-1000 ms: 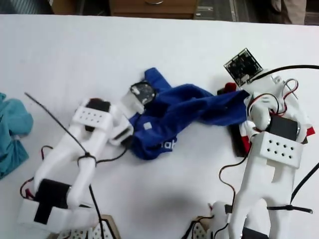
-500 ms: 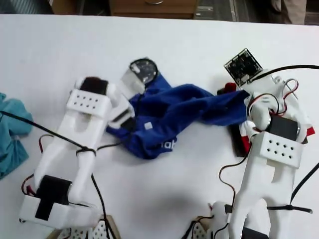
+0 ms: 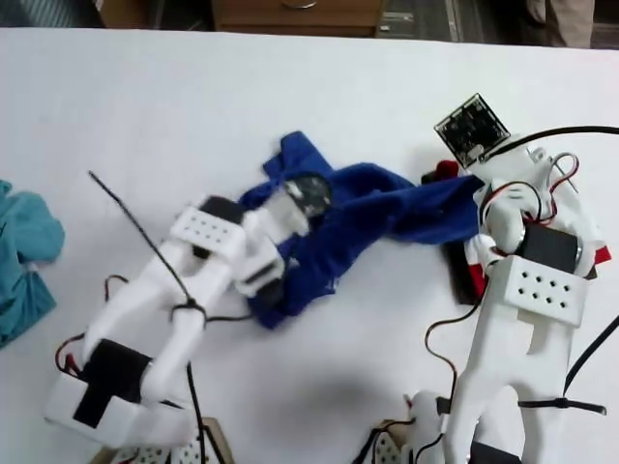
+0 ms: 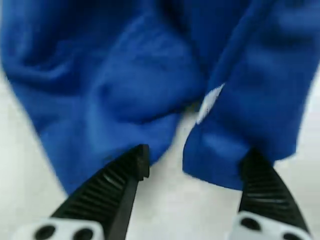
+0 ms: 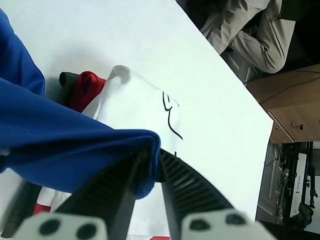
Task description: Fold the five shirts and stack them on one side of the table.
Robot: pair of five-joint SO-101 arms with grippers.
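A blue shirt lies crumpled across the middle of the table. My left gripper is open just above the shirt's rumpled folds, one finger on each side of a small white tag. The left arm stands over the shirt's left part. My right gripper is shut on one end of the blue shirt, holding it over a pile of white, red and black shirts. That pile lies beside the right arm.
A teal shirt lies bunched at the table's left edge. A wooden cabinet stands beyond the far edge. Bare white tabletop stretches along the far side. A person sits beyond the table corner in the right wrist view.
The left arm swung right and back over the blue shirt, after a reach forward half a second ago. The shirt's left part has bunched up. The right arm stayed still.
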